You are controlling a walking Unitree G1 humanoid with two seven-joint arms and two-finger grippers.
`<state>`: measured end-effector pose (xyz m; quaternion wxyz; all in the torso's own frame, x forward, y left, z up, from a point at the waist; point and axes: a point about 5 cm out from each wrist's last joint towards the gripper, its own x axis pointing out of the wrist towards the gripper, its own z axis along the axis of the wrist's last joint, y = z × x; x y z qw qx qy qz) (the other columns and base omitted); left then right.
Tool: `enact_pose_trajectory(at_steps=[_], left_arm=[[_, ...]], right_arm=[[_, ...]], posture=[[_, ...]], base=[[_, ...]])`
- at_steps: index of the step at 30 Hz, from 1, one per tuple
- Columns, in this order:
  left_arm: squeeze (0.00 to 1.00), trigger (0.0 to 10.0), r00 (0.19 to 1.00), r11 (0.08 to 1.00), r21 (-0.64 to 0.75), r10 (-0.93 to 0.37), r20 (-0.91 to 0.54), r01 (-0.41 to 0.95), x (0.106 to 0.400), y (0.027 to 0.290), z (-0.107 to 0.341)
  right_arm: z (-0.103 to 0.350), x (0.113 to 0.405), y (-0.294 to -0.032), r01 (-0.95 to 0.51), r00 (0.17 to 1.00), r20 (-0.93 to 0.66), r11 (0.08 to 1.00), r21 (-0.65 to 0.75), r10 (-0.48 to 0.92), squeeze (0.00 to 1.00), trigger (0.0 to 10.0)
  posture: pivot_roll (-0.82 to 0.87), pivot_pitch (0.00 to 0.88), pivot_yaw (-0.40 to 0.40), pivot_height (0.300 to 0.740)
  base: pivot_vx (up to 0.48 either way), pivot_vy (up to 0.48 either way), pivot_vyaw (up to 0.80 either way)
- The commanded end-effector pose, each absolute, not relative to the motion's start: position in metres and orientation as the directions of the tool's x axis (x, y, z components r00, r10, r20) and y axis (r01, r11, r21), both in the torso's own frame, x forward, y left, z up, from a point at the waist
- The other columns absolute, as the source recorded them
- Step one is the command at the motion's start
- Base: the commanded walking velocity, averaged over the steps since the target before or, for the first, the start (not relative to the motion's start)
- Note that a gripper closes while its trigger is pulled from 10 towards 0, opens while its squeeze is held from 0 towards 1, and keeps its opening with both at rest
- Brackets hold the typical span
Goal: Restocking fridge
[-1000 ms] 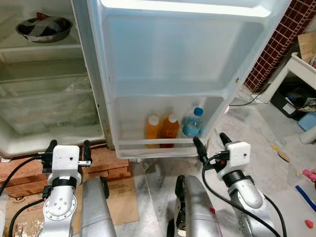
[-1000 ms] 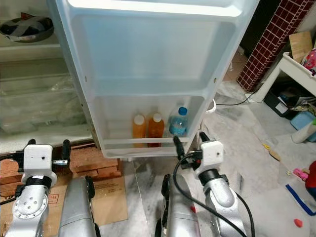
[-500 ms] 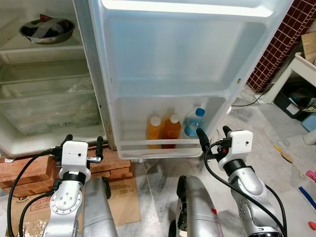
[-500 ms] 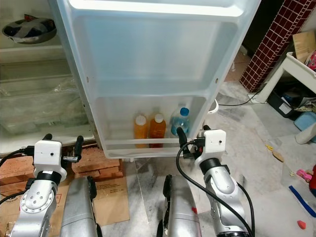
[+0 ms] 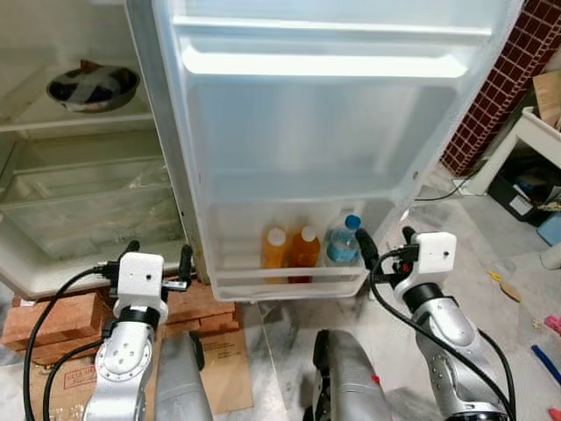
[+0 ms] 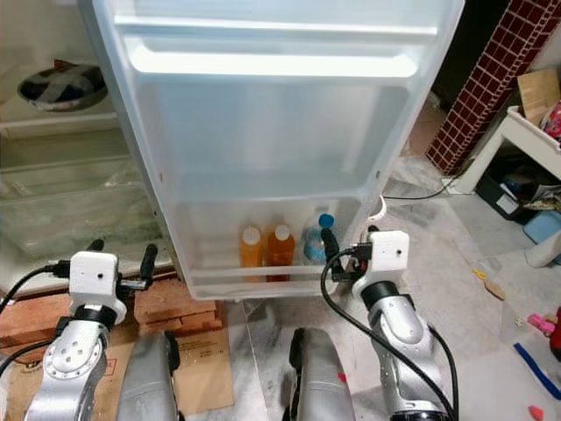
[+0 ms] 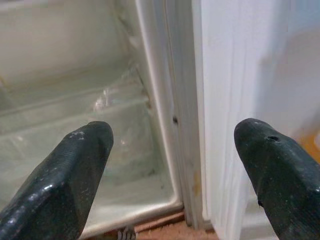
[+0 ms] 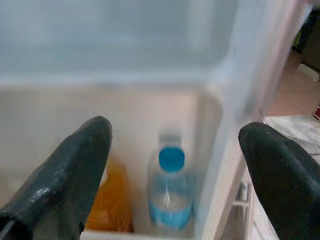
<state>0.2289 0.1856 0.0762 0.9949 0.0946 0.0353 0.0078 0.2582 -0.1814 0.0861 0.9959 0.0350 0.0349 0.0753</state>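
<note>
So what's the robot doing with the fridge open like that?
It is standing in front of the open fridge door. The bottom door shelf already holds two orange juice bottles and a water bottle with a blue cap. The right end effector is open, holds nothing and points at the water bottle. The left end effector is open too, near the door's hinge edge. Inside the fridge, a bowl sits on a shelf.
</note>
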Motion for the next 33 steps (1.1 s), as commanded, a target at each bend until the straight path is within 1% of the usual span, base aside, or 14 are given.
enact_pose_trajectory(at_steps=[1,3,5,10,12,13,15,17,19,22,23,28,30,33], left_arm=[[0.0,10.0,0.998,0.983,0.183,0.004,-0.059,0.007,0.231,0.183,0.077],[0.0,10.0,0.998,0.984,0.175,0.0,-0.055,0.01,0.232,0.182,0.078],[0.0,10.0,0.999,0.986,0.169,-0.006,-0.052,0.015,0.233,0.18,0.079],[0.0,10.0,0.998,0.985,0.173,-0.008,-0.063,0.019,0.231,0.178,0.075],[0.0,10.0,0.997,0.985,0.172,-0.016,-0.069,0.028,0.229,0.175,0.073],[0.0,10.0,0.997,0.985,0.172,-0.016,-0.069,0.028,0.229,0.175,0.073],[0.0,10.0,0.997,0.985,0.171,-0.017,-0.069,0.029,0.23,0.175,0.073],[0.0,10.0,0.997,0.985,0.171,-0.018,-0.069,0.029,0.231,0.174,0.073],[0.0,10.0,0.998,0.985,0.169,-0.02,-0.068,0.031,0.233,0.174,0.073],[0.0,10.0,0.997,0.985,0.168,-0.022,-0.067,0.033,0.234,0.173,0.073],[0.0,10.0,0.997,0.985,0.166,-0.024,-0.067,0.035,0.235,0.173,0.073],[0.0,10.0,0.997,0.986,0.165,-0.028,-0.066,0.039,0.235,0.173,0.073],[0.0,10.0,0.997,0.985,0.165,-0.03,-0.065,0.041,0.236,0.172,0.073],[0.0,10.0,0.997,0.985,0.167,-0.031,-0.064,0.041,0.235,0.173,0.073]], right_arm=[[0.091,0.261,-0.186,-0.133,0.989,-0.051,0.988,0.072,0.137,0.0,10.0],[0.091,0.261,-0.187,-0.126,0.99,-0.054,0.989,0.08,0.13,0.0,10.0],[0.087,0.26,-0.19,-0.095,0.992,-0.075,0.989,0.11,0.104,0.0,10.0],[0.079,0.255,-0.196,-0.061,0.991,-0.112,0.99,0.131,0.076,0.0,10.0],[0.077,0.251,-0.195,-0.064,0.99,-0.118,0.99,0.128,0.079,0.0,10.0],[0.077,0.251,-0.195,-0.064,0.99,-0.118,0.99,0.128,0.079,0.0,10.0],[0.074,0.249,-0.189,-0.084,0.986,-0.134,0.988,0.128,0.101,0.0,10.0],[0.073,0.249,-0.188,-0.088,0.984,-0.145,0.988,0.124,0.106,0.0,10.0],[0.064,0.244,-0.184,-0.109,0.969,-0.204,0.983,0.145,0.138,0.0,10.0],[0.057,0.243,-0.187,-0.084,0.957,-0.263,0.986,0.146,0.121,0.0,10.0],[0.058,0.242,-0.19,-0.077,0.959,-0.26,0.984,0.161,0.117,0.0,10.0],[0.058,0.242,-0.197,-0.066,0.957,-0.271,0.989,0.13,0.1,0.0,10.0],[0.059,0.243,-0.195,-0.09,0.956,-0.265,0.985,0.144,0.126,0.0,10.0],[0.06,0.245,-0.191,-0.097,0.957,-0.262,0.988,0.12,0.126,0.0,10.0]], posture=[[0.05,0.0,-0.068,0.658],[0.05,0.0,-0.068,0.663],[0.05,0.0,-0.068,0.678],[0.05,0.0,-0.067,0.703],[0.05,0.0,-0.069,0.723],[0.05,0.0,-0.069,0.723],[0.05,0.0,-0.071,0.74],[0.05,0.0,-0.071,0.74],[0.05,0.0,-0.071,0.74],[0.04,0.0,-0.07,0.74],[0.04,0.0,-0.069,0.74],[0.04,0.0,-0.067,0.74],[0.04,0.0,-0.065,0.74],[0.05,0.0,-0.066,0.74]], base=[[0.0,0.0,0.0],[0.0,0.0,0.0],[0.0,0.0,0.0],[0.0,0.0,0.0],[0.0,0.0,0.0],[0.0,0.0,0.0],[0.0,0.0,0.0],[0.0,0.0,0.0],[0.0,0.0,0.0],[0.0,0.0,0.0],[-0.345,0.0,0.0],[-0.386,0.0,0.0],[-0.431,0.0,0.0],[-0.431,0.0,0.0]])
